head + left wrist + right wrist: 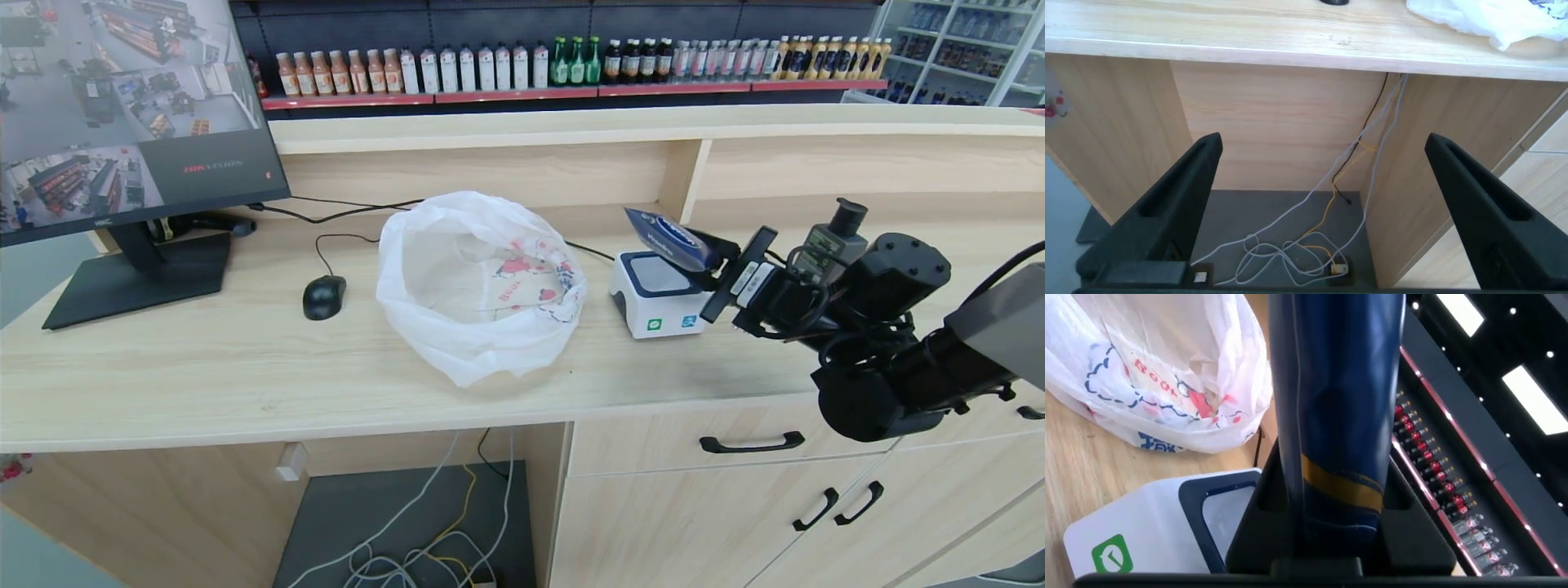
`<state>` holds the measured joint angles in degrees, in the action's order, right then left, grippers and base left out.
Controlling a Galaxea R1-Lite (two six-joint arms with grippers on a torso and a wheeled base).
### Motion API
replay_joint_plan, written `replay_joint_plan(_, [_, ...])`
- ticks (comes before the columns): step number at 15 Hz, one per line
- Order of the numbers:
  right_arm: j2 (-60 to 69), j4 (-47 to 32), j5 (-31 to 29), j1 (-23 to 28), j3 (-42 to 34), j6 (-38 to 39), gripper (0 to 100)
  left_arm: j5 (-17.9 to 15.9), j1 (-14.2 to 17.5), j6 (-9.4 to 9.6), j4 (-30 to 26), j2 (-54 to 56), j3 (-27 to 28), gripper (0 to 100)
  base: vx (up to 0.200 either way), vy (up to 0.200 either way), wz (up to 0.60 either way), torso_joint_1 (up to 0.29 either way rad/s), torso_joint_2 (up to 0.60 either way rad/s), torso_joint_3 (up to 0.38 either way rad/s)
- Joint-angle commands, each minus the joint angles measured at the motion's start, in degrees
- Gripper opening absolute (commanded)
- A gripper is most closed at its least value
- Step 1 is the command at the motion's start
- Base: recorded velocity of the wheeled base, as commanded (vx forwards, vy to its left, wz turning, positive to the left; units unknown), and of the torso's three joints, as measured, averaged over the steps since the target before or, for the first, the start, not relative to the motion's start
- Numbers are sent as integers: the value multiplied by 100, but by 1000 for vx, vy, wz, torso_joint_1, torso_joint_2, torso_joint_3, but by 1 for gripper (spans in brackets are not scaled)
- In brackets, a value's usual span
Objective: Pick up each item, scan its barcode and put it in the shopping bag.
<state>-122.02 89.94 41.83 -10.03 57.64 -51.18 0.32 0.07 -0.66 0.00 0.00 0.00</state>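
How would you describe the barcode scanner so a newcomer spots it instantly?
Start at the long wooden counter and find the white shopping bag in its middle. Just to the bag's right sits the scanner, a small white box with a dark-framed glass top, unlike the black mouse on the bag's other side.

Here's the right arm (890, 343): glossy black, built from fat rounded joint housings, with a grey panel at its upper end. Black cables (845, 341) loop around the wrist. Riding on top is a grey camera block (829, 241) with a black cylindrical cap. The right gripper (722, 269) has flat black fingers, and 2 white labels (747, 278) on one plate. Over to the left gripper (1323, 143): 2 matte black fingers (1167, 212), wedge-shaped, tapering to blunt tips.
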Motion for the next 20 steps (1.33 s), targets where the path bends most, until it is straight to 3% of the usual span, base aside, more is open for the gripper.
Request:
replay_joint_plan(1, [-121,6,10,-7,28,-6,0,3,1,-4,0,0,0,100,0,0,0,0,0,0])
replay_joint_plan(20, [-340,6,-122,-78,125,-6,0,3,1,-4,0,0,0,100,0,0,0,0,0,0])
